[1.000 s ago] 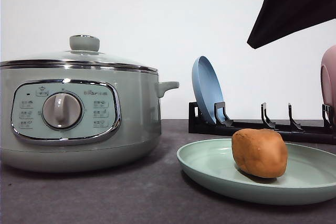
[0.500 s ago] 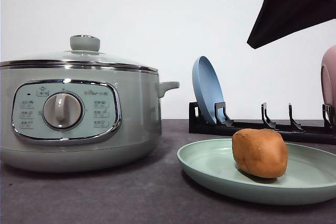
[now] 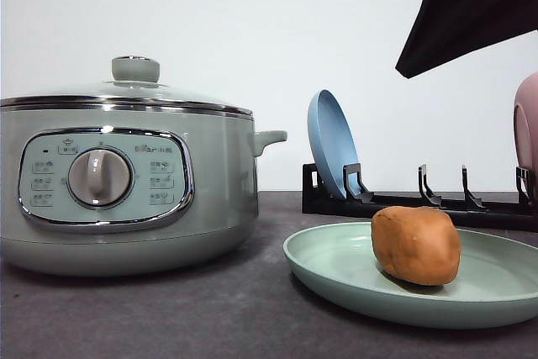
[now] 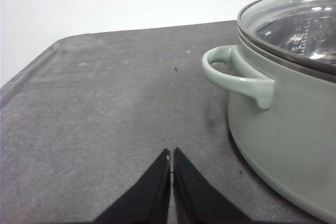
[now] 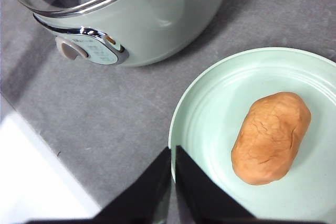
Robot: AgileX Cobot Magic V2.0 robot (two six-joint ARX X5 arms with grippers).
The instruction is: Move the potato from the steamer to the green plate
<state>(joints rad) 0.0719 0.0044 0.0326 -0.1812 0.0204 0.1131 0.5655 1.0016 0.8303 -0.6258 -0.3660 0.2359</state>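
Grey table is carrying everything. The steamer is sitting lid-on just beside the left fingers, which are pressing together over bare table, gripping nothing. The green plate is lying right ahead of the right fingers, also closing together and empty. The potato is resting on that plate, near those fingers but apart.
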